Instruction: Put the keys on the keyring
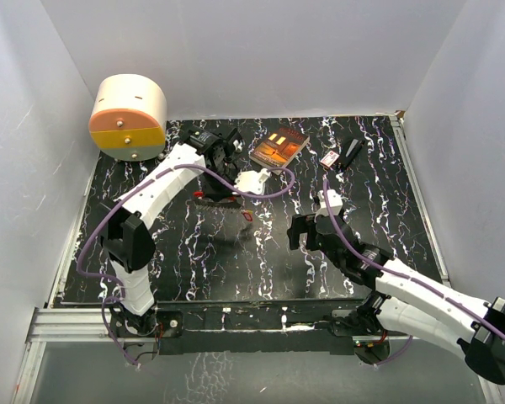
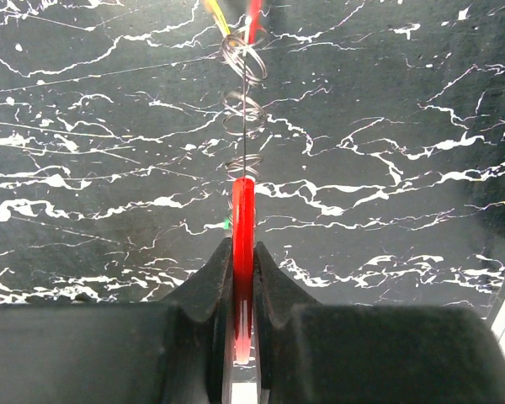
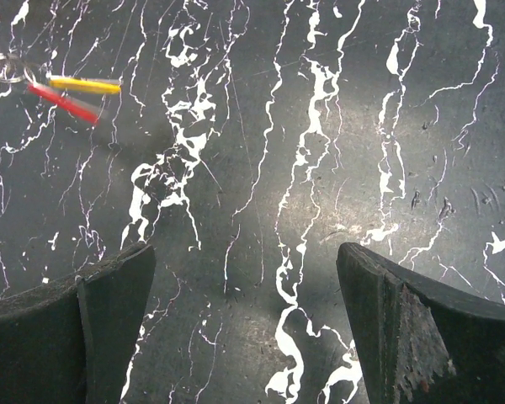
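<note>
My left gripper [image 2: 244,248] is shut on a red key head [image 2: 243,215], seen edge-on between the pads. A chain of thin wire rings [image 2: 242,114] runs from it to a yellow key [image 2: 217,10] and another red key [image 2: 252,13]. In the top view the left gripper [image 1: 217,187] is raised over the table's middle, with the red piece [image 1: 205,195] under it and the loose keys [image 1: 247,217] just to its right. My right gripper [image 1: 307,236] is open and empty above bare table. Its wrist view shows the yellow key [image 3: 84,84], red key [image 3: 63,103] and a ring [image 3: 0,67] far left.
A book [image 1: 278,146] lies at the back middle. A small red-and-white box [image 1: 329,158] and a black object [image 1: 352,151] lie to its right. A cream-and-orange round container [image 1: 128,118] stands at the back left corner. White walls enclose the black marbled table [image 1: 236,269].
</note>
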### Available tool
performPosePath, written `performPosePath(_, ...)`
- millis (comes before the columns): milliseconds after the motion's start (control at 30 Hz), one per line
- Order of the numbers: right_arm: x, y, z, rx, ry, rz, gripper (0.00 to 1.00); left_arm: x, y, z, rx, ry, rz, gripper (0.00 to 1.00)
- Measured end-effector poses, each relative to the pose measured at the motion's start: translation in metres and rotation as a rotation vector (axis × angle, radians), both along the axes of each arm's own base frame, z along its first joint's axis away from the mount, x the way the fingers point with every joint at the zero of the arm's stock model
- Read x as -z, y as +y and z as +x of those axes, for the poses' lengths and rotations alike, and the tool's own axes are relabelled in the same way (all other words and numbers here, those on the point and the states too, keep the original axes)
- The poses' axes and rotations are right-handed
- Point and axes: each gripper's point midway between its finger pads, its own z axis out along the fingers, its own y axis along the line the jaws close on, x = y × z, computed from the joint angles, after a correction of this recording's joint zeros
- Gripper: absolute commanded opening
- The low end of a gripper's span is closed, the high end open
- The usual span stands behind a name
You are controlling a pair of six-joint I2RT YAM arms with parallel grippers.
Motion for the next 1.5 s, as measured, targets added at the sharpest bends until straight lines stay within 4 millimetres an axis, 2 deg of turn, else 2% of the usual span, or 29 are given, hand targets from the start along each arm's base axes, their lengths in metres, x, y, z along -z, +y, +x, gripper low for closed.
performPosePath(200, 0.003, 0.002, 0.002, -0.011, 0.012, 0.004, 0.98, -0.001, -0.001, 0.006, 0.019, -0.035, 0.014, 0.00)
performPosePath(300, 0.002, 0.004, 0.003, -0.018, 0.013, 0.012, 0.98, 0.001, -0.004, 0.008, 0.021, -0.050, 0.012, 0.05)
performPosePath(367, 0.002, 0.004, 0.002, -0.021, 0.014, 0.014, 0.98, 0.005, -0.007, 0.008, 0.024, -0.053, 0.012, 0.04)
performPosePath(500, 0.002, 0.005, 0.002, -0.026, 0.017, 0.018, 0.98, 0.018, -0.012, -0.001, 0.039, -0.031, 0.025, 0.04)
performPosePath(600, 0.003, 0.006, 0.001, -0.032, 0.021, 0.021, 0.98, 0.025, -0.015, -0.009, 0.045, -0.011, 0.035, 0.09)
performPosePath(800, -0.002, 0.006, -0.003, -0.038, 0.024, 0.051, 0.98, 0.027, -0.023, -0.020, 0.020, 0.015, 0.027, 0.26)
performPosePath(833, -0.004, 0.007, -0.004, -0.041, 0.021, 0.058, 0.98, 0.027, -0.023, -0.022, 0.013, 0.024, 0.025, 0.31)
performPosePath(867, -0.006, 0.007, -0.005, -0.047, 0.018, 0.069, 0.98, 0.027, -0.024, -0.024, 0.006, 0.033, 0.024, 0.40)
performPosePath(900, -0.009, 0.008, -0.006, -0.051, 0.015, 0.079, 0.98, 0.027, -0.024, -0.028, -0.007, 0.047, 0.021, 0.43)
performPosePath(1133, -0.008, 0.006, -0.013, -0.023, 0.080, 0.097, 0.98, 0.027, -0.031, -0.042, -0.096, 0.119, -0.015, 0.51)
performPosePath(1167, -0.009, 0.005, -0.013, -0.012, 0.086, 0.099, 0.99, 0.027, -0.032, -0.042, -0.108, 0.121, -0.020, 0.62)
performPosePath(1233, -0.009, 0.004, -0.012, 0.017, 0.097, 0.114, 0.98, 0.024, -0.036, -0.038, -0.147, 0.101, -0.040, 0.68)
performPosePath(1333, -0.008, 0.001, -0.013, 0.051, 0.115, 0.125, 0.98, 0.013, -0.040, -0.024, -0.217, 0.008, -0.096, 0.83)
performPosePath(1367, -0.007, 0.000, -0.013, 0.064, 0.120, 0.129, 0.98, 0.009, -0.039, -0.020, -0.243, -0.033, -0.117, 0.93)
performPosePath(1400, -0.007, -0.001, -0.013, 0.076, 0.126, 0.133, 0.99, 0.001, -0.037, -0.016, -0.273, -0.078, -0.143, 0.97)
performPosePath(1500, -0.012, -0.003, -0.012, 0.107, 0.127, 0.152, 0.98, -0.031, -0.026, -0.005, -0.376, -0.211, -0.248, 0.97)
